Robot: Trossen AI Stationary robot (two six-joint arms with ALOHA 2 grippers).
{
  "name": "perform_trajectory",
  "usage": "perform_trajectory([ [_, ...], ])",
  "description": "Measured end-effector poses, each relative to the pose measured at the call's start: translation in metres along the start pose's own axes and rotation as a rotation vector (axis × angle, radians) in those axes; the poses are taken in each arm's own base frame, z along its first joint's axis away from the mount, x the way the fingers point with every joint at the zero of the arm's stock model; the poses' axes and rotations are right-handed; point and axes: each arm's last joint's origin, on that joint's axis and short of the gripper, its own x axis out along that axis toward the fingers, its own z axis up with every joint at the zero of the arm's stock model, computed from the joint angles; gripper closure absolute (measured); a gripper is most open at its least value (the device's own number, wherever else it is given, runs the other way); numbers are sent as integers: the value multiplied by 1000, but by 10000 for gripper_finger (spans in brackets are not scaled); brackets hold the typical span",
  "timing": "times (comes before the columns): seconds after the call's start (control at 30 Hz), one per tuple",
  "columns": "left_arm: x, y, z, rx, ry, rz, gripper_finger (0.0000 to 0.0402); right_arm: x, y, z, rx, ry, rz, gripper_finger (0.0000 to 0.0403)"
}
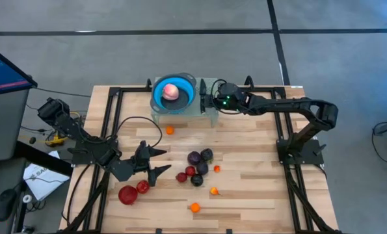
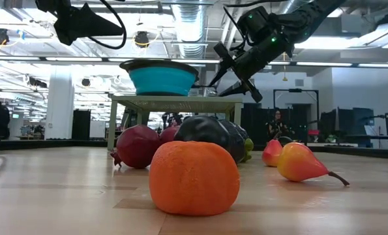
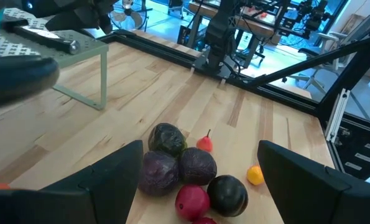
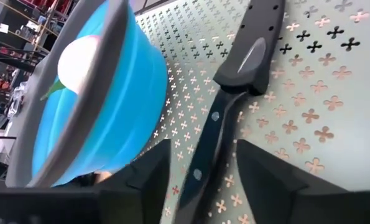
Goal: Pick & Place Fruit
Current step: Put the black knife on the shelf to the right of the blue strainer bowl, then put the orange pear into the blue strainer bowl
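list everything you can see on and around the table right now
blue bowl: 1, blue with grey rim, on the raised rack
pink fruit: 1, pale pink, inside the bowl
rack: 1, pale perforated metal, table's far edge
knife: 1, black handle, lying on the rack beside the bowl
red apples: 2, red, near the left end effector
dark fruits: several, purple, clustered mid-table
small orange fruits: about 4, scattered
monitor: 1, left of the table
left end effector: open, above the table by the apples
right end effector: open, over the knife

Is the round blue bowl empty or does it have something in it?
Not empty: the round blue bowl holds one pale pink fruit, seen from above.
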Motion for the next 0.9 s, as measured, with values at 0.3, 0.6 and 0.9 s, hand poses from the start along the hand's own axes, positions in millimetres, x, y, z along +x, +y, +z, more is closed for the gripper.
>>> perform_trajectory([
  [0.3,0,0,0,-1,0,-1,92,-4,1,2,-103,-44,-26,181],
  [0.6,0,0,0,4,-1,-1,92,-72,36,-30,-623,-34,-86,210],
  [0.9,0,-1,0,23,-4,-4,92,-147,58,-117,-1041,215,63,245],
])
